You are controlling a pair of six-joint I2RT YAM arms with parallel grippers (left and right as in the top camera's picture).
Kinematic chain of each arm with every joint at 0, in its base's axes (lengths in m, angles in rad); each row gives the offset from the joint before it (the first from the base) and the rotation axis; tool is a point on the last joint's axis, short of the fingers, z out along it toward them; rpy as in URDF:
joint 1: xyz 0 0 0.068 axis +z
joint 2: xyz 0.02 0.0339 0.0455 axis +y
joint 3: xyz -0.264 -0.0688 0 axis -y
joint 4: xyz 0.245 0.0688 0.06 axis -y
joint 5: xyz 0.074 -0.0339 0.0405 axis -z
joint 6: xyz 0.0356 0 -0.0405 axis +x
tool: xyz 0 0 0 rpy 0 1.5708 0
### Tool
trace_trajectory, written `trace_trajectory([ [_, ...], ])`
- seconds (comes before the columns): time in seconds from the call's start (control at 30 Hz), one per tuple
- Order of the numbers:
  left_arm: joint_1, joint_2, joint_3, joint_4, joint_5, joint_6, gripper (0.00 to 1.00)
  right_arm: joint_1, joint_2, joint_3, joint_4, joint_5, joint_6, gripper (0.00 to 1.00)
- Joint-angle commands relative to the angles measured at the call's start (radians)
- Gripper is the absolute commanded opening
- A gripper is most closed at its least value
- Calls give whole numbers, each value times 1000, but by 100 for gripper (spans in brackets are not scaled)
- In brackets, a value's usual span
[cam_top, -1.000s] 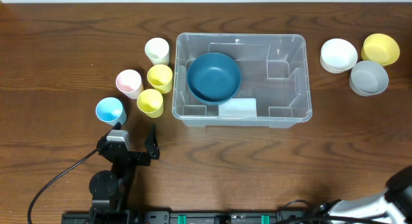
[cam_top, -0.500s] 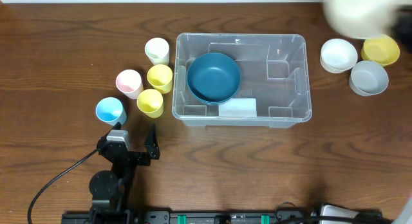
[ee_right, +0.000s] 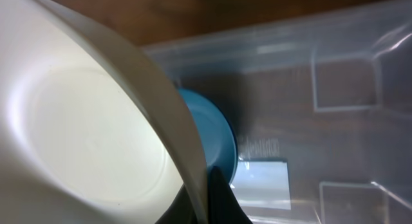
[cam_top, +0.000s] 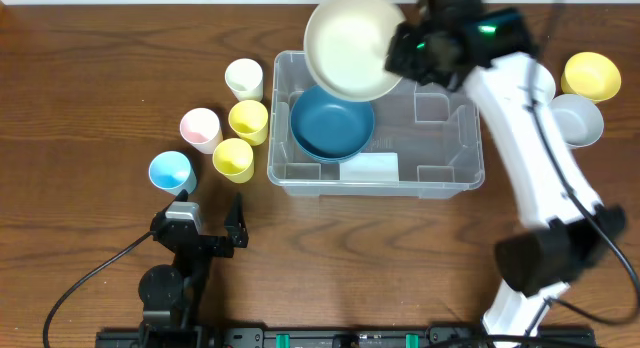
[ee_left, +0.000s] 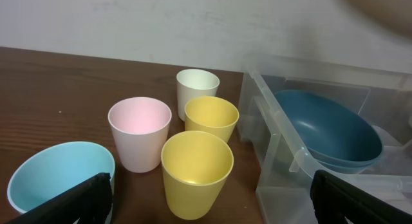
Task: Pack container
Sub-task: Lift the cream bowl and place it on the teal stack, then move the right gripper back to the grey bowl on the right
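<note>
Under the right tool point(cam_top: 398, 50) pinching a cream bowl point(cam_top: 352, 46), the container point(cam_top: 450, 178), left tool point(cam_top: 210, 210) spread

Large clear rectangular container point(cam_top: 445, 148), upright, open-topped, mid-table, blue bowl point(cam_top: 335, 130) in its left half

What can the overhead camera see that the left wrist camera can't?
Only the overhead view shows the right pincer holding a cream bowl over the bin, plus the yellow bowl and grey bowl at the right. Both views show the pale wall behind the table. Both show the blue cup, pink cup, white cup, two yellow cups and the blue bowl inside the bin.
</note>
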Motion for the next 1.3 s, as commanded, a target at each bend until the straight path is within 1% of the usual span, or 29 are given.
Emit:
trace_trajectory([
  [0.0,6,-6,-31,-10,-8,-5,98,23,45,3,-9,15,7,1],
  [0.13,6,-6,-31,-10,-8,-5,98,32,94,3,-24,-24,6,1],
  [0.53,6,-6,-31,-10,-8,-5,98,55,163,-9,-61,-27,-10,3],
  [0.83,6,-6,-31,-10,-8,-5,98,74,199,-49,-29,-27,-13,3],
  [0.93,6,-6,-31,-10,-8,-5,98,74,200,-49,-27,-27,-13,6],
  [1.07,6,-6,-31,-10,-8,-5,98,74,200,-49,-27,-27,-13,16],
  [1.27,6,-6,-31,-10,-8,-5,98,74,200,-49,-28,-27,-13,23],
])
